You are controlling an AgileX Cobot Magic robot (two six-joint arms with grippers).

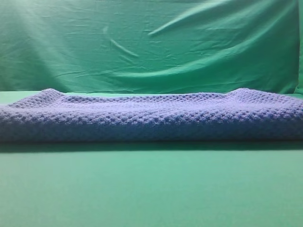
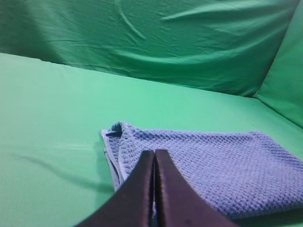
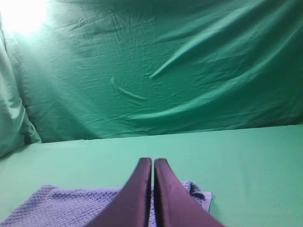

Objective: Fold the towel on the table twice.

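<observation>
Wrinkled green backdrop cloth (image 1: 151, 42) hangs behind the smooth green table (image 1: 151, 189), with a bright glare at the upper left of the right wrist view. On the table lies the blue-grey waffle-knit towel (image 1: 151, 118), spanning the full width of the exterior high view, lying in stacked layers with a rounded front edge. In the left wrist view the towel's layered corner sits just beyond the left gripper (image 2: 155, 153), whose 2 dark fingers are pressed together with nothing between them, above the cloth. The right gripper (image 3: 153, 161) likewise has its fingers pressed together, empty, over the towel's other end, where a small tag-like bit shows at the corner.
</observation>
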